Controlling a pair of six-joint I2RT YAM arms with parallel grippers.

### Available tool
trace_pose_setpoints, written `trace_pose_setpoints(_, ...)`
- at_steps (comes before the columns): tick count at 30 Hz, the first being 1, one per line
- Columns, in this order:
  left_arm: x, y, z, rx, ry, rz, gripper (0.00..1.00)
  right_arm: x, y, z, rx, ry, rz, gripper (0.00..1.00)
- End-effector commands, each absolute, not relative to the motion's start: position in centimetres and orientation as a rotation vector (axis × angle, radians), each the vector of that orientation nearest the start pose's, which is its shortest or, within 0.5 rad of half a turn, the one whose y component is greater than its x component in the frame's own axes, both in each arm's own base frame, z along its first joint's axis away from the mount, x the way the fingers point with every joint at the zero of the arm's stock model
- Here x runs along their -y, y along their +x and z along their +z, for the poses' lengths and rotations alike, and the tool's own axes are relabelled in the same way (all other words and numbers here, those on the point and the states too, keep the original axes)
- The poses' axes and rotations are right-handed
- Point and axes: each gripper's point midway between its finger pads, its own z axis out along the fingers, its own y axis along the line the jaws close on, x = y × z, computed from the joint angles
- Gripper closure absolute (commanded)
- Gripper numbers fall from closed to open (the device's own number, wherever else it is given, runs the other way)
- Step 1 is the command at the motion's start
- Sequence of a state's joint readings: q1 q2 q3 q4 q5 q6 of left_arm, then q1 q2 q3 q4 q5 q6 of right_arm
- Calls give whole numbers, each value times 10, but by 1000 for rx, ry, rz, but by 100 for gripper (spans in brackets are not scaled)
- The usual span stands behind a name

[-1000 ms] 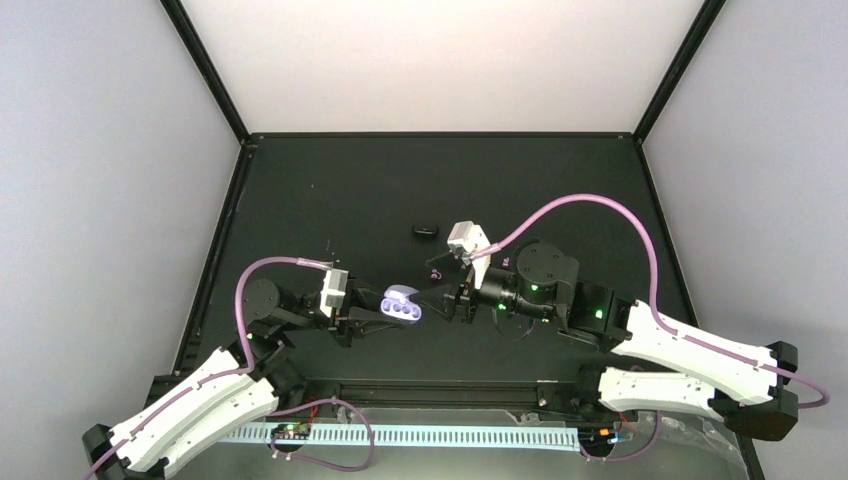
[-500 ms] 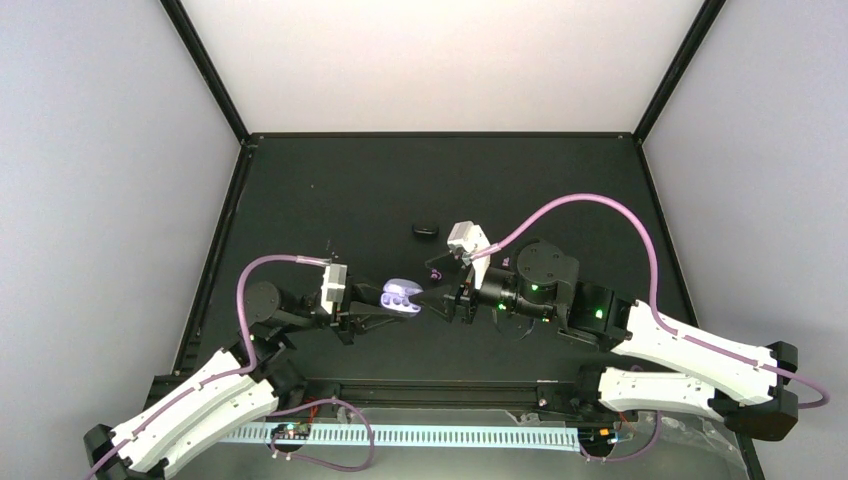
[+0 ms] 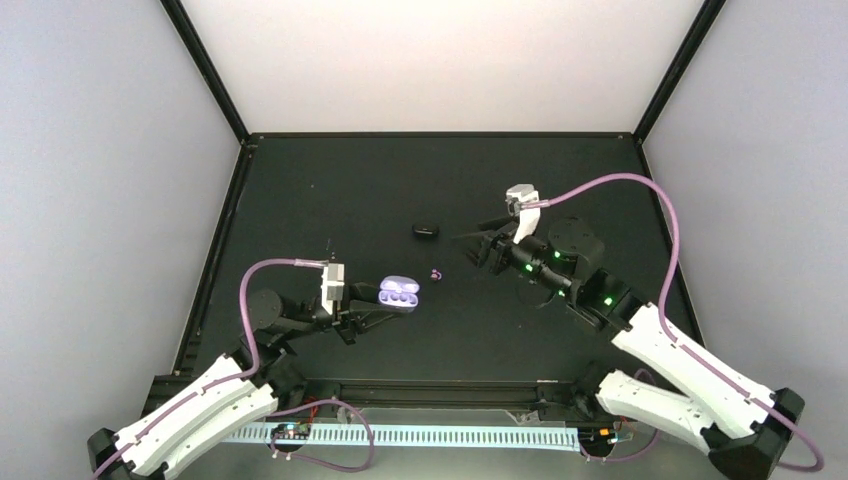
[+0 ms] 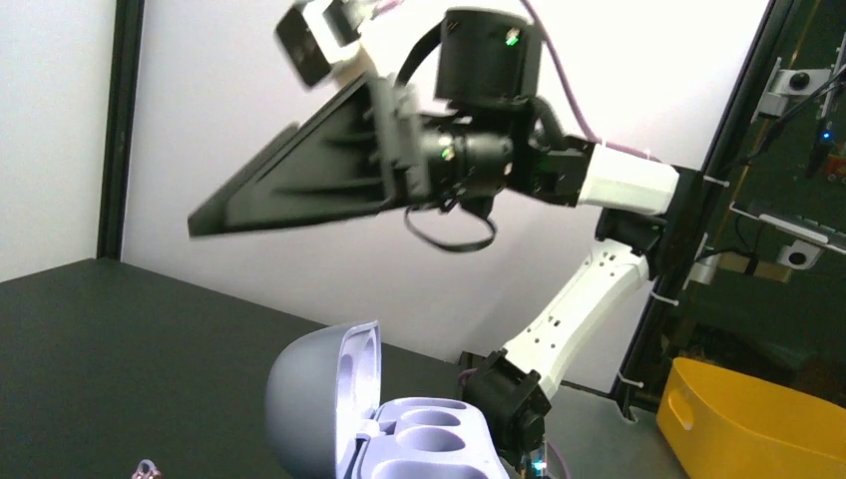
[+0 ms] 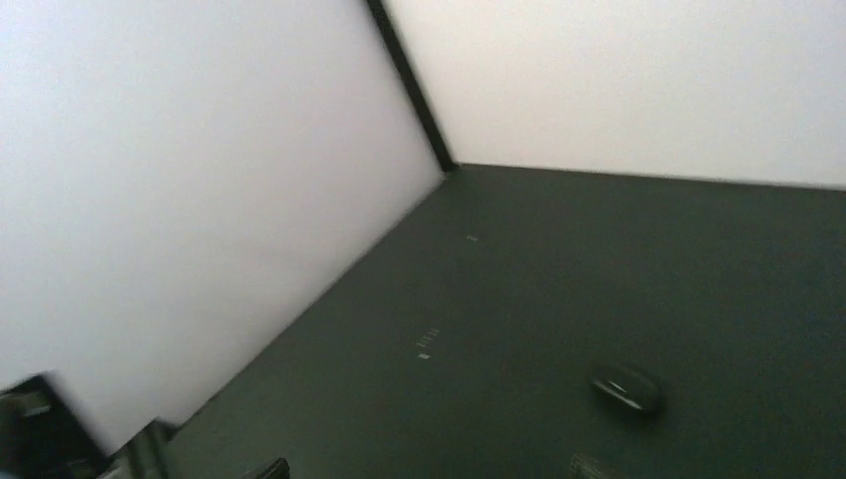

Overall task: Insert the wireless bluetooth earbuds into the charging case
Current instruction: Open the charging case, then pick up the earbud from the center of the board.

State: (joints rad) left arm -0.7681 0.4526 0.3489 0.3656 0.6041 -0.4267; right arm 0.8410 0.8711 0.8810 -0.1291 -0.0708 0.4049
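The lavender charging case (image 3: pixel 398 293) is open, lid up, at the tips of my left gripper (image 3: pixel 380 308), which is shut on it. In the left wrist view the charging case (image 4: pixel 424 439) shows empty wells, with its lid (image 4: pixel 309 404) standing on the left; my own fingers are hidden below. One tiny purple earbud (image 3: pixel 435 273) lies on the table just right of the case, its edge (image 4: pixel 147 469) also showing low in the left wrist view. My right gripper (image 3: pixel 478 240) hovers open and empty further back right, its fingertips (image 5: pixel 267 467) at the bottom edge of its own view.
A black oval case (image 3: pixel 426 231) lies shut behind the earbud, also seen in the right wrist view (image 5: pixel 626 387). The black table (image 3: pixel 330 190) is walled by black posts and pale panels. A yellow bin (image 4: pixel 748 429) sits beyond the table.
My right arm has swung away from the lavender case, back and to the right, with its jaws a little wider. The left gripper shifted the case slightly back and left.
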Motion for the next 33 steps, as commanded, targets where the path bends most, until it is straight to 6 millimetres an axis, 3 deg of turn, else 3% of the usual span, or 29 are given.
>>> trace_pose_setpoints(1,233,104,325,-1252,768,-1365,98,-229,259,289,-1908,-152,898,28)
trace_pose_setpoints(7,232,103,321,-1260,794,-1330,98,-182,299,195,-2061,128,672,32)
trace_pose_setpoints(12,231,101,321,-1251,808,-1319,98,-131,324,147,-2098,356,566,34)
trace_pose_setpoints(13,230,101,321,-1250,810,-1317,98,-129,326,139,-2117,363,552,35)
trace_pose_setpoints(20,231,99,318,-1248,820,-1326,98,-113,351,111,-2189,379,411,49)
trace_pose_setpoints(33,234,99,317,-1251,832,-1338,98,-128,367,71,-2338,336,413,64)
